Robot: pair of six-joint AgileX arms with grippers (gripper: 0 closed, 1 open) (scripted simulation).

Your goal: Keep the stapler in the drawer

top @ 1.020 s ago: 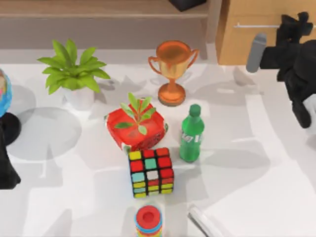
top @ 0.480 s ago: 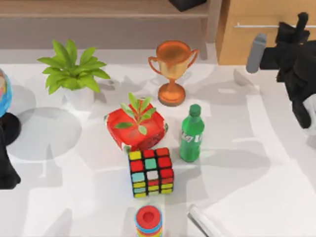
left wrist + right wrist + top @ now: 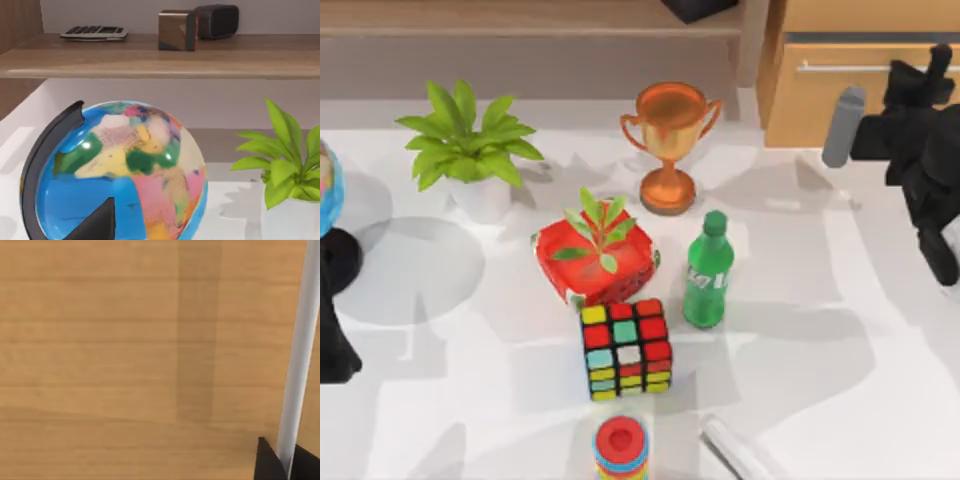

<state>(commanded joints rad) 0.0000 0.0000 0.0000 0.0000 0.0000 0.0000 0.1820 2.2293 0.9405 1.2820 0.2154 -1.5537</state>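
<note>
The stapler [image 3: 732, 448] lies flat on the table [image 3: 840, 330], below and to the right of the cube [image 3: 626, 350]; its long axis runs diagonally, the near end pointing up-left toward the cube and the other down-right; the bottom edge of the top view cuts it off, so its far end and full length cannot be made out.

The drawer [image 3: 820, 100] sits far up and to the right of the cube; its front has come forward since half a second ago, with a dark gap now open above it and the handle [image 3: 840, 68] lower in the top view.

The right gripper [image 3: 920, 72] is at the handle's right part, its fingers closed on either side of the bar; the right wrist view shows the handle [image 3: 299, 350] running between two dark fingertips of the gripper [image 3: 288, 465] against the drawer [image 3: 125, 340] front.

The left arm [image 3: 335, 340] stays parked far left of the cube, beside the globe [image 3: 120, 175].
</note>
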